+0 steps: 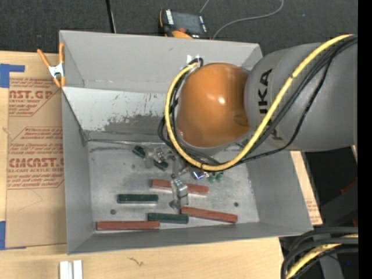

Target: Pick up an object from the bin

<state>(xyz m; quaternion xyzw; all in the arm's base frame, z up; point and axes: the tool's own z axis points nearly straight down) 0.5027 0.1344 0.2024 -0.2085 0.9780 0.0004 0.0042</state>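
From where I stand, the arm (308,103) is a thick, rounded casing of smooth light grey, with the black capital letters "KA" (264,89) printed on it; the rest of the word is hidden. Its wrist carries a glossy orange cover (212,106), domed like a ball, with a pale highlight on it. A yellow cable (290,77) paired with a black one runs along the grey casing and loops round the dome's rim. Below the dome is a small gripper (178,199) of bare silvery metal. More yellow and black cabling (317,254) curls at the lower right corner.
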